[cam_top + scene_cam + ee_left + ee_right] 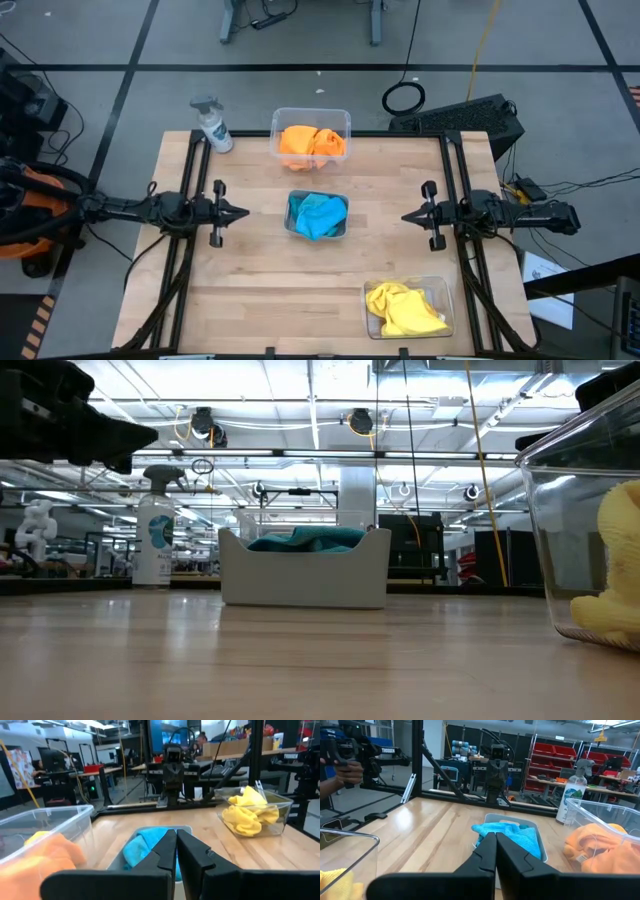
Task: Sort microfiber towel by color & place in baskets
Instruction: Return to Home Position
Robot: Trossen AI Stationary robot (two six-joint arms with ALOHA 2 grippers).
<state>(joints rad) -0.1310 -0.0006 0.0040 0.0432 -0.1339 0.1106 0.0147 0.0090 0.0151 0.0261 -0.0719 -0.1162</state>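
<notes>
Orange towels (312,142) show overhead, not at table height.

The middle basket (291,228), the middle towel (318,214) inside it, sat between the left gripper (240,213) and the right gripper (408,216), straight ahead of each. The far basket (310,111) with the far towels (312,143) lay ahead of both, toward the table's far edge. The spray bottle (213,128) stood beside it on the left gripper's side. The near basket (440,285), holding the near towels (400,310), lay near the right gripper, toward the near edge.
</notes>
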